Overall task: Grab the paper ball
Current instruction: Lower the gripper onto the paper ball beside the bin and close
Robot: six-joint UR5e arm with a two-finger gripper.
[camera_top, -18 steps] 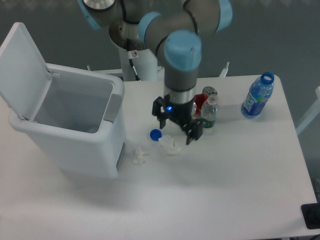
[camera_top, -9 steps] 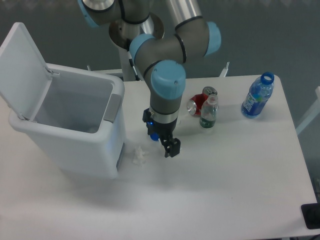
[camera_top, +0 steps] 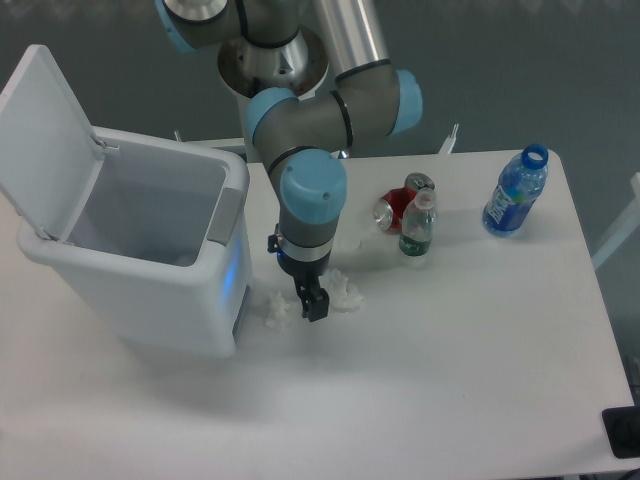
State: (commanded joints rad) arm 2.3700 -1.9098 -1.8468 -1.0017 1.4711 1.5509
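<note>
On the white table (camera_top: 450, 380), just right of the bin's lower corner, the paper ball (camera_top: 276, 309) is seen as a small lumpy white wad. The gripper (camera_top: 312, 303) is lowered between this ball and a longer, flatter paper wad (camera_top: 343, 291), its dark fingers (camera_top: 314, 304) pointing down at the tabletop. Only one narrow dark finger shape is made out from this angle; whether the fingers are apart or together cannot be told. Contact with the paper ball cannot be confirmed; the ball is seen just left of the fingertips, resting on the table.

The arm (camera_top: 310, 130) is bent down from the top of the frame, grey with light blue joint caps.

A white bin (camera_top: 140, 255) with its lid (camera_top: 40, 140) swung open and upright is placed at the left of the table.

Right of the arm, a red can (camera_top: 395, 210) is lying on its side, a second can (camera_top: 419, 184) is behind it, and a small clear bottle (camera_top: 417, 226) with a green label is stood upright in front, all close together. No writing can be read on these. A blue-labelled bottle (camera_top: 515, 192) with a blue cap on its neck is stood near the far right edge; label text is too small to read.
</note>
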